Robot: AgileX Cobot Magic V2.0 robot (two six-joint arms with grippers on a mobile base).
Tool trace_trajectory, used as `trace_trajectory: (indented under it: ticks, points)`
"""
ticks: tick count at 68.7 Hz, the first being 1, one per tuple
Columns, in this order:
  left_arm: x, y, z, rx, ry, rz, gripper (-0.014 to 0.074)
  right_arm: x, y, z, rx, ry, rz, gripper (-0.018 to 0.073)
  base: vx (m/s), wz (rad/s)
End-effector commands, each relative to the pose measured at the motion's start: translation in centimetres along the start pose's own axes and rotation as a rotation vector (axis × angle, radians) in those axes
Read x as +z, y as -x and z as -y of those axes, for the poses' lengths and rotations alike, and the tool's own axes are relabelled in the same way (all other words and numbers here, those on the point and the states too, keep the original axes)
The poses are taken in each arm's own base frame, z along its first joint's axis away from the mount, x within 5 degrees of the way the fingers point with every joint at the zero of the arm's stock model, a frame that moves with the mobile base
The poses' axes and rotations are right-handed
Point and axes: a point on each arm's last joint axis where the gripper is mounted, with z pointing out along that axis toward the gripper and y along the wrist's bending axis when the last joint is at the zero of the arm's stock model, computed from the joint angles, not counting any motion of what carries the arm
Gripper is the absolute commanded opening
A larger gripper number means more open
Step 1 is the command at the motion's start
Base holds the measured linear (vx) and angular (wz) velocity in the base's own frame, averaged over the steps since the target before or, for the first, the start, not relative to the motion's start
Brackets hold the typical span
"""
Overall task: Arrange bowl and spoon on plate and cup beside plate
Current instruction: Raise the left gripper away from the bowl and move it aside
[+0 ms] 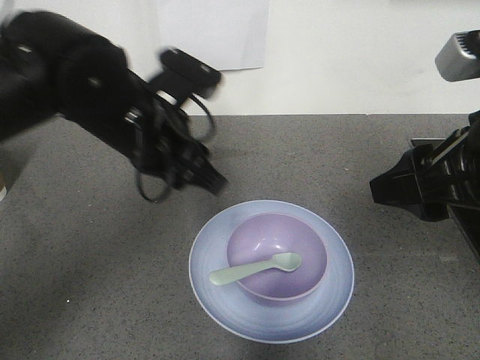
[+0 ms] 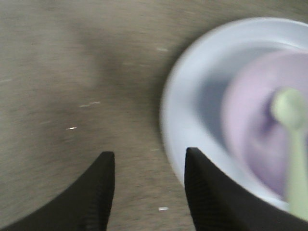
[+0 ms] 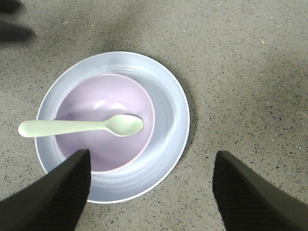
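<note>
The pale blue plate (image 1: 339,279) lies on the grey table near the front. The lavender bowl (image 1: 304,244) stands on it. The mint-green spoon (image 1: 255,268) rests in the bowl with its handle over the left rim. My left gripper (image 1: 216,182) hovers open just left of and behind the plate, holding nothing. My right gripper (image 1: 377,191) is open and apart from the plate, to its right. The left wrist view is blurred, with the plate (image 2: 187,110), bowl (image 2: 245,130) and spoon (image 2: 289,110) right of the left gripper (image 2: 149,161). The right wrist view shows plate (image 3: 169,108), bowl (image 3: 96,98) and spoon (image 3: 82,127) beyond the right gripper (image 3: 152,161). A brown-and-white sliver (image 1: 2,187) at the far left edge shows too little to tell whether it is the cup.
The speckled grey table (image 1: 337,150) ends at a white wall behind, where a white sheet (image 1: 217,30) hangs. The left arm (image 1: 67,75) reaches across the left half of the table.
</note>
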Motion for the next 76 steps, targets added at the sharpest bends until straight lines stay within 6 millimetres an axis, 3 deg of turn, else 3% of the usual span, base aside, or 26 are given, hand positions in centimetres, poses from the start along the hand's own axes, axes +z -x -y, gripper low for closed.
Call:
trace_trajectory:
  ticks: [1,12,32,56,76]
  points:
    - [-4.3,0.4,-3.2,-0.087,0.095,0.139,0.0336,-1.2,0.8,-0.1,-0.007,0.004,0.087,0.0517,0.00,0.00]
    - [-6.3,-0.8,-8.6,-0.223,0.201,0.168,0.0336,-1.2,0.8,-0.1,-0.007,0.004,0.087,0.0517,0.00,0.00]
    - [-7.7,-3.9,-17.3,-0.470,0.381,0.178,0.0336,-1.2,0.8,-0.1,-0.008,0.002,0.086,0.0517,0.00,0.00]
    - [-10.0,-7.7,-23.8,-0.665,0.546,0.222,0.0336,-1.2,0.8,-0.1,-0.008,0.002,0.086,0.0517,0.00,0.00]
    - [-10.9,-9.5,-26.4,-0.732,0.616,0.256,0.0336,-1.2,0.8,-0.1,-0.009,0.001,0.087,0.0517,0.00,0.00]
